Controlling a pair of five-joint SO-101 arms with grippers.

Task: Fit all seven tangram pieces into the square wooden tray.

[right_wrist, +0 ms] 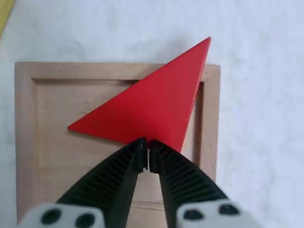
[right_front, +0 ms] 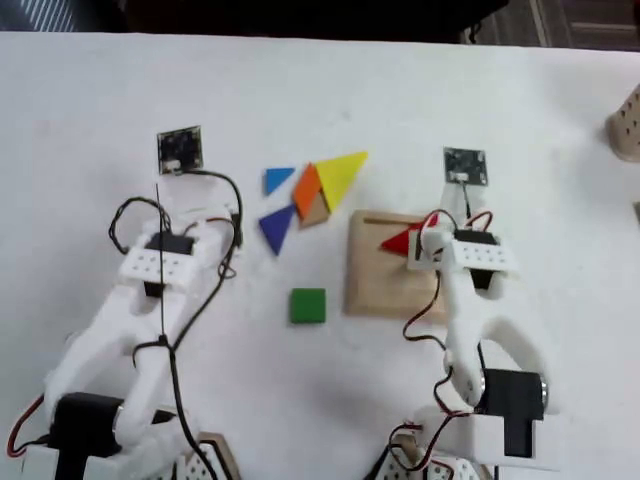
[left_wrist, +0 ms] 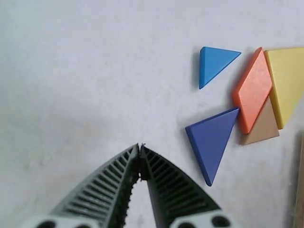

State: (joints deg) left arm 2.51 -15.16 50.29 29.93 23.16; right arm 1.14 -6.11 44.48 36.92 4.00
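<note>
High view: red triangle (right_front: pixel 398 241) over tray (right_front: pixel 375 288), unseated, right jaws shut, tips resting on it; left jaws together, empty; six pieces (right_front: pixel 308 190) loose, tray's nine-to-eleven o'clock.

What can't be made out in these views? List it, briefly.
High view: the right side of the tray and part of the red triangle, behind the right arm.
Left wrist view: the yellow triangle, cut by the edge.
Right wrist view: the near rim of the tray, behind the right hand.
</note>
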